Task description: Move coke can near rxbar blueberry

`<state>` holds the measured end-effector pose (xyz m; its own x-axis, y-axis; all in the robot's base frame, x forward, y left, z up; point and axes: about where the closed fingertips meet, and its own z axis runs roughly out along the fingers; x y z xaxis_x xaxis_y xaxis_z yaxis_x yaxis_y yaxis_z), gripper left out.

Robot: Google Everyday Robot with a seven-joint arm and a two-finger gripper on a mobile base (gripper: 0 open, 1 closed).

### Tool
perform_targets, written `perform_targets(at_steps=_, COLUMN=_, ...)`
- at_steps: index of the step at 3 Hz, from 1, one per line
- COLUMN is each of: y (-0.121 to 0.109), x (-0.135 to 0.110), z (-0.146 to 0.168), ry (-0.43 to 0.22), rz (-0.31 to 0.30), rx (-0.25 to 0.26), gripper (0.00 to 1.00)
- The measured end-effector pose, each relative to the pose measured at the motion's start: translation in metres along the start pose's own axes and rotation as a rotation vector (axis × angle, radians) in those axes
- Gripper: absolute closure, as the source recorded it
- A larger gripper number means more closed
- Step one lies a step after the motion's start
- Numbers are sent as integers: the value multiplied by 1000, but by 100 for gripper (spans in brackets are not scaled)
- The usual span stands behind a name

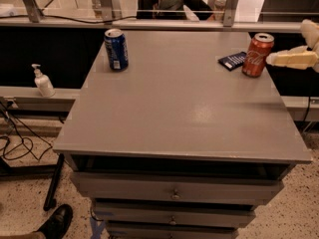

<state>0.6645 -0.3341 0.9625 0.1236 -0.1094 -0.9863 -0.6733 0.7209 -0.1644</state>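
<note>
Grey drawer cabinet [174,195], speckled floor [295,218], pump bottle [44,82] on left ledge [25,102], black cables [15,144] below it, metal posts [105,3] behind

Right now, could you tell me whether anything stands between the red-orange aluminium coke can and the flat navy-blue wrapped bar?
Nothing visible does: the red-orange aluminium coke can stands upright right beside the flat navy-blue rxbar blueberry. The pale gripper is at the can's other side.

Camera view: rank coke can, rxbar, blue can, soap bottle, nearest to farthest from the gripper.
From the gripper, at right:
1. red-orange coke can, beside it
2. flat navy rxbar blueberry, left of can
3. blue can, back left
4. white soap bottle, left ledge
</note>
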Motion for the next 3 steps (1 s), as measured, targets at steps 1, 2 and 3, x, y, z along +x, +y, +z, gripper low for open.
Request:
perform_targets(at_steps=1, y=6, x=-67, z=-46, ry=-58, rz=-134, rx=-19, gripper=0)
perform_targets(at_steps=2, y=3, x=-136, z=-104, ry=-124, rz=-269, rx=9, gripper=0)
perform_targets(at_steps=3, y=1, x=-148, z=-107, ry=-138, rz=-289, rx=14, gripper=0)
